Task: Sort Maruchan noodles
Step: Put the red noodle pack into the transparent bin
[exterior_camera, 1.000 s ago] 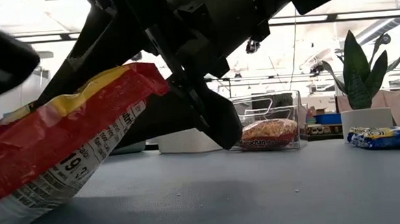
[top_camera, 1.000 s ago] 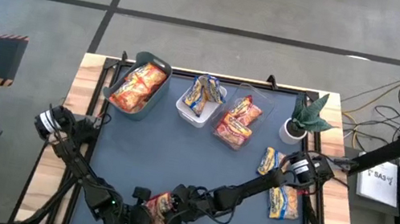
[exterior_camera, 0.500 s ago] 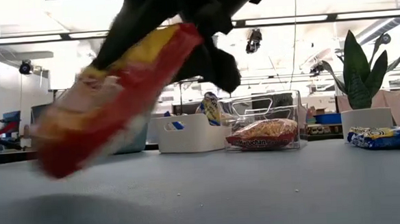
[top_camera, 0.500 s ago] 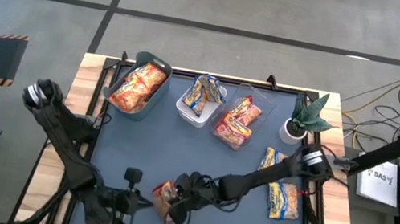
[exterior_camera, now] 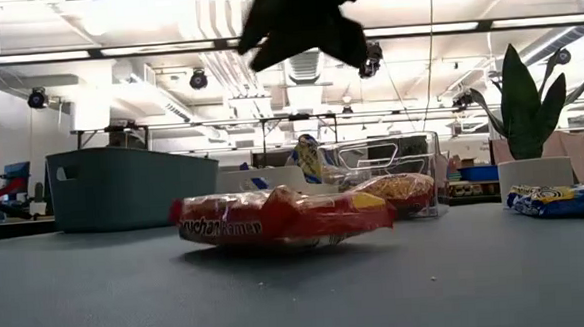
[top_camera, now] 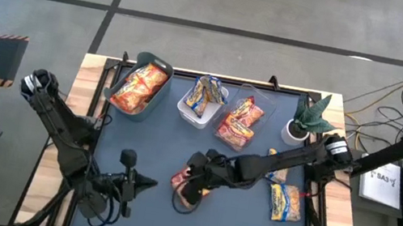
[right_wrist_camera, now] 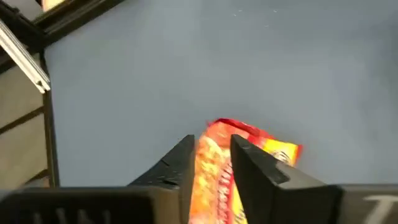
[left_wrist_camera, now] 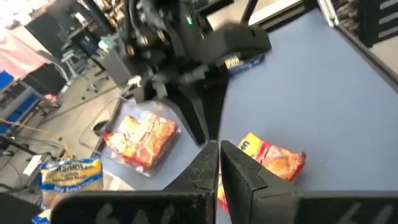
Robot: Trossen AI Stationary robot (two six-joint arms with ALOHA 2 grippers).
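Observation:
An orange-red Maruchan noodle packet [top_camera: 184, 186] lies flat on the blue table top, near the middle; the low view shows the packet [exterior_camera: 280, 216] resting on its broad face. My right gripper [right_wrist_camera: 213, 142] hangs well above it, its fingers a narrow gap apart with nothing between them; in the low view my right gripper [exterior_camera: 301, 28] is clear of the packet. My left gripper [left_wrist_camera: 218, 149] is shut and empty, raised left of the packet and pointing toward it. Other packets fill the three bins at the far edge.
A grey-green bin [top_camera: 161, 68], a white bin [top_camera: 186, 107] and a clear bin [top_camera: 267, 99] stand in a row at the far edge. A potted plant [top_camera: 307, 118] stands at the far right. Two blue-and-yellow packets [top_camera: 285, 203] lie loose on the right.
My right gripper has risen and gone toward the far right with the orange-red packet, which hung tilted in its hold. The packet has since come out of that hold and lies flat on the table. My left gripper has risen and moved toward the far edge.

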